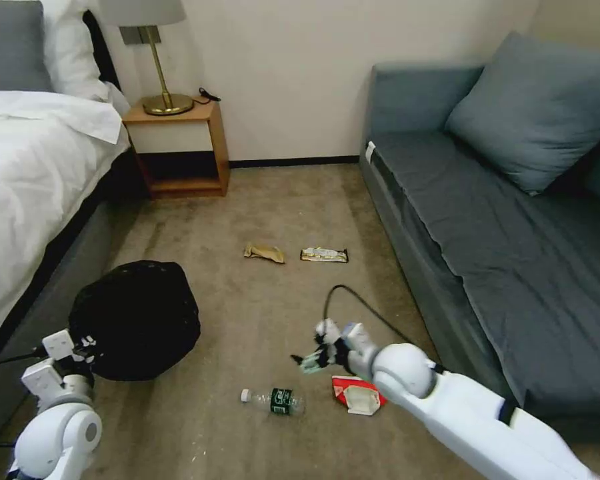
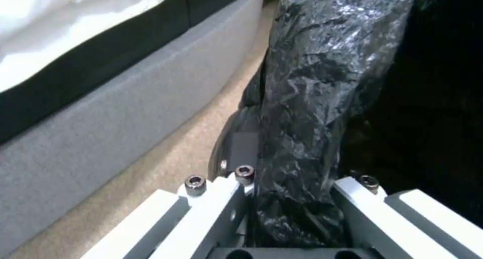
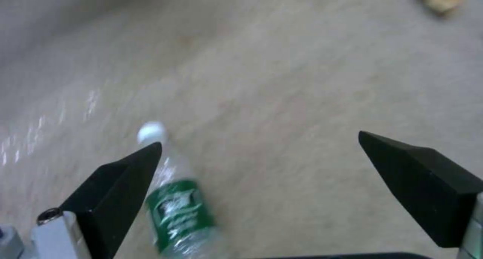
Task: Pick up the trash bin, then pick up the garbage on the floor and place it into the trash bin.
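Left pincer (image 2: 292,198) clamps the black-bagged round bin's (image 1: 137,319) rim beside the bed (image 1: 27,173); right pincer (image 3: 262,153) gapes, empty, over open carpet (image 1: 273,200) near the clear green-labelled bottle (image 1: 275,401).

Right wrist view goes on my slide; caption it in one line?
Open right gripper above carpet, clear green-labelled bottle lying beside one fingertip, nothing held.

Bed (image 1: 27,153) along L side, sofa (image 1: 487,220) along R, nightstand (image 1: 180,143) at far wall beside bed, lamp (image 1: 157,60) on it. Trash bin (image 1: 137,320) held off floor near bed, L gripper (image 1: 80,347) at its near rim. Tan wrapper (image 1: 265,253) and snack bar wrapper (image 1: 324,255) side by side mid-floor, farther off. Bottle (image 1: 274,401) nearest, packet (image 1: 357,393) just R of it. R gripper (image 1: 313,360) above, roughly btwn the two, probably not touching.
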`<state>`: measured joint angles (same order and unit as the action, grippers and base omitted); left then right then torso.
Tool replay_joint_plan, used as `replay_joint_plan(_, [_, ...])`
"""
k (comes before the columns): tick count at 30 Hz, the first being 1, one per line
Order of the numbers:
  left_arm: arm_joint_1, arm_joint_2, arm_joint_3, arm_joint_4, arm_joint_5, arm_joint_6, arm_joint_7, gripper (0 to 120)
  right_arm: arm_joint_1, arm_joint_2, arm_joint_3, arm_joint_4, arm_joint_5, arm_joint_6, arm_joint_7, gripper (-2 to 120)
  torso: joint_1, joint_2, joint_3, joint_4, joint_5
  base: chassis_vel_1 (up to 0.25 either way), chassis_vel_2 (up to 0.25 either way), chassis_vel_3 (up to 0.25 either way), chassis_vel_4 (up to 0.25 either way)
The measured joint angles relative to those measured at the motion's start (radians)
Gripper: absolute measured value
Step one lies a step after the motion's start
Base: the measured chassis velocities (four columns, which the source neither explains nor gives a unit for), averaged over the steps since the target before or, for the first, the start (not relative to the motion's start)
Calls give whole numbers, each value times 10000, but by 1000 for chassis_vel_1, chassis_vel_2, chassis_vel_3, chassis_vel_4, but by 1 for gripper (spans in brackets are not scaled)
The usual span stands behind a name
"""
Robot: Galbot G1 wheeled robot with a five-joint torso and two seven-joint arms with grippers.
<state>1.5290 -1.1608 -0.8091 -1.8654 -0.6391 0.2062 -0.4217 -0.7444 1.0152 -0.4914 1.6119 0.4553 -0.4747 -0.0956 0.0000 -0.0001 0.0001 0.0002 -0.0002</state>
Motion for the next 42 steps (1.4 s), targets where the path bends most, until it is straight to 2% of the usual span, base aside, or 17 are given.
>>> replay_joint_plan(6, [-30,-79,18,84,158,0,-7,3,-159,630,-803,-1003,-846,221,-393,100,0,0,0,-3,0,0,0,0,0])
replay_joint_plan(17, [157,-318,16,-58,345,-1,1,3,-572,1120,-1258,-1774,-1772,566,-668,100,0,0,-1,-3,1,0,0,0,0])
replay_joint_plan(36, [205,-416,48,-109,398,-34,54,3,1,1895,-1496,-3371,-2217,964,-777,100,0,0,-1,-3,2,0,0,0,0])
replay_joint_plan(42, [200,-414,49,-111,389,-35,59,3,92,2113,-1550,-3690,-2378,1025,-913,83,0,0,-1,-3,1,0,0,0,0])
